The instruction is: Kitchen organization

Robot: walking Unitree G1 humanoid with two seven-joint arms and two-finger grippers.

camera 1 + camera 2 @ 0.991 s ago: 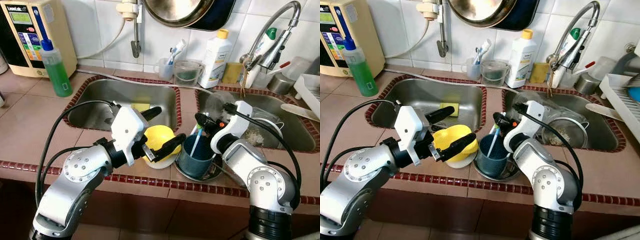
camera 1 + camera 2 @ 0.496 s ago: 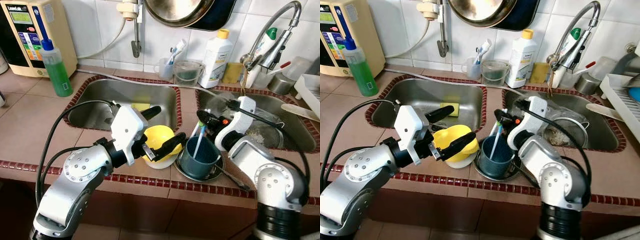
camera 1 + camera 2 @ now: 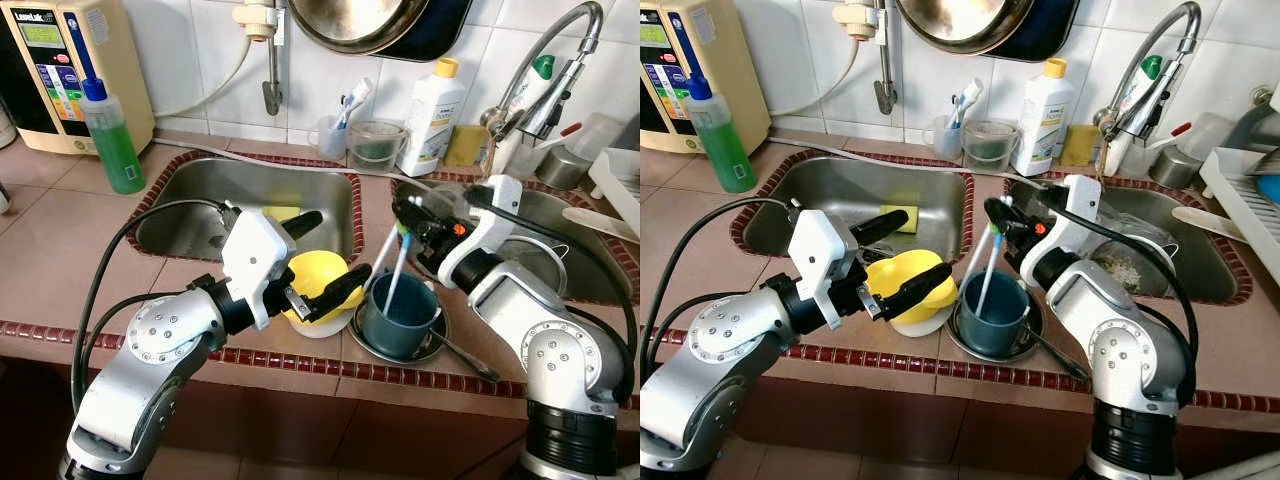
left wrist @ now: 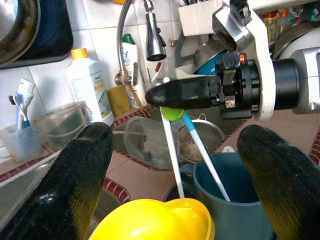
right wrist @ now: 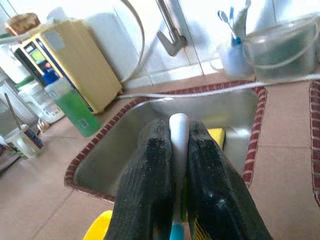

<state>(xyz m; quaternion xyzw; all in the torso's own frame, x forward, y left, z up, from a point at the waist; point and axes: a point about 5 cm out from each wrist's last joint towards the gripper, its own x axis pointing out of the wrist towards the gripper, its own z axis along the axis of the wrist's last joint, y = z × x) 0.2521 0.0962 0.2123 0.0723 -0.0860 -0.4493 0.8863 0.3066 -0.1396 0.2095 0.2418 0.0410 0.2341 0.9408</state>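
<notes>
A dark teal mug (image 3: 400, 315) stands on a small metal plate at the counter's front edge, between the two sinks. Of two toothbrushes (image 3: 393, 275), one white and one blue, only the blue one leans out of it; the white one is outside it, to its left. My right gripper (image 3: 405, 222) is above the mug, shut on the brushes' upper ends; the right wrist view shows its fingers (image 5: 150, 170) pinching a white handle (image 5: 178, 132). Just left of the mug sits a yellow bowl (image 3: 315, 280) on a white dish. My left gripper (image 3: 340, 247) is open, one finger on each side of the bowl.
A left sink (image 3: 200, 205) holds a yellow sponge (image 3: 282, 213). A green soap bottle (image 3: 110, 135) and a water unit (image 3: 60, 70) stand at the back left. A white bottle (image 3: 430, 115), a tap (image 3: 545, 70) and a dish rack (image 3: 620, 180) are on the right.
My right gripper has risen and drawn back from the mug, pulling the toothbrushes higher and more slanted. The left arm and yellow bowl have stayed put.
</notes>
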